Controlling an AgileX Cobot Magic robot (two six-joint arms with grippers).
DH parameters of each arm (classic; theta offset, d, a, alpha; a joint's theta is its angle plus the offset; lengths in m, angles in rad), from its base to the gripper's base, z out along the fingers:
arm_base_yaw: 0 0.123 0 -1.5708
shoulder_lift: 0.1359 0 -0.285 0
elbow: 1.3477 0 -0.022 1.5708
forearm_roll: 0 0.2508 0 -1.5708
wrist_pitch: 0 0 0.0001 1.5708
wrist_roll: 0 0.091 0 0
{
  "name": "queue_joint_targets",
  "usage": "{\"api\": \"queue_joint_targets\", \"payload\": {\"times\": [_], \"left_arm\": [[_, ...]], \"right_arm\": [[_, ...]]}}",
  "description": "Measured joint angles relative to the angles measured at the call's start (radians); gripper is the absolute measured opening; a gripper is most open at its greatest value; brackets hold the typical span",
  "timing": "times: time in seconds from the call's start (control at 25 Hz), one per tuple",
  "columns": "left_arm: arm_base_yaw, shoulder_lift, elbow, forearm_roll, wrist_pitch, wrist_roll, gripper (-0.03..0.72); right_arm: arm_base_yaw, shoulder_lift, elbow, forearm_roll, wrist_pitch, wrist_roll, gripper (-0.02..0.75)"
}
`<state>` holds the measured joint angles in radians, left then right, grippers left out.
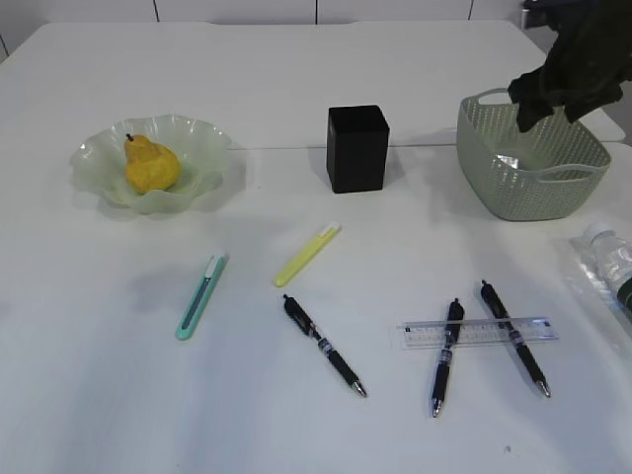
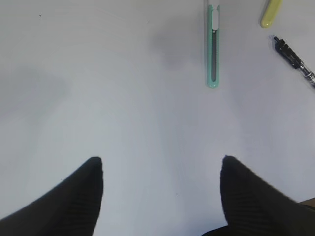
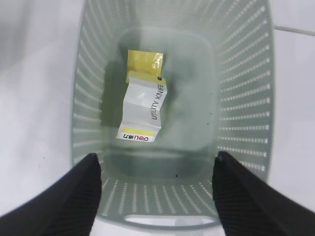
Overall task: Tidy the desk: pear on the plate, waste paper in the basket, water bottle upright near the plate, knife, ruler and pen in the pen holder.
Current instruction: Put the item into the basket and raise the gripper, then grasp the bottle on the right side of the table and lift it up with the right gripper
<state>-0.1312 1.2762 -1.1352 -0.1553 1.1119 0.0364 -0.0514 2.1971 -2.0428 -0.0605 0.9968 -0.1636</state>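
Observation:
A yellow pear (image 1: pixel 150 166) lies on the pale green plate (image 1: pixel 202 143). The waste paper (image 3: pixel 142 108) lies in the green basket (image 1: pixel 528 188), whose wall also shows in the right wrist view (image 3: pixel 241 98). My right gripper (image 3: pixel 156 164) is open and empty above the basket (image 1: pixel 541 109). The water bottle (image 1: pixel 610 259) lies on its side at the right edge. A green knife (image 1: pixel 201 295) (image 2: pixel 212 49), a yellow knife (image 1: pixel 306 254), three pens (image 1: pixel 324 345) (image 1: pixel 446 355) (image 1: pixel 513 338) and a clear ruler (image 1: pixel 477 332) lie on the table. My left gripper (image 2: pixel 161 164) is open over bare table.
The black pen holder (image 1: pixel 357 148) stands upright at the middle back, between plate and basket. Two of the pens lie across the ruler. The left arm does not show in the exterior view.

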Motion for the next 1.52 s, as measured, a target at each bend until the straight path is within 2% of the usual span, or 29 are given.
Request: {"api": "queue_joint_targets", "payload": {"times": [0.52, 1.04, 1.16, 1.36, 1.52], "left_arm": [[0.0, 0.0, 0.0, 0.0, -0.02, 0.0, 0.528], [0.0, 0.0, 0.0, 0.003, -0.02, 0.007, 0.528], [0.0, 0.0, 0.0, 0.003, -0.02, 0.009, 0.528], [0.0, 0.0, 0.0, 0.003, -0.016, 0.015, 0.528], [0.0, 0.0, 0.0, 0.003, -0.016, 0.019, 0.528]], "right_arm": [[0.0, -0.239, 0.01, 0.046, 0.154, 0.057, 0.523], [0.0, -0.468, 0.322, 0.06, 0.208, 0.062, 0.522], [0.0, -0.519, 0.408, 0.031, 0.208, 0.062, 0.523], [0.0, -0.563, 0.557, -0.099, 0.197, 0.062, 0.523], [0.0, -0.528, 0.599, -0.136, 0.154, 0.062, 0.523]]}}
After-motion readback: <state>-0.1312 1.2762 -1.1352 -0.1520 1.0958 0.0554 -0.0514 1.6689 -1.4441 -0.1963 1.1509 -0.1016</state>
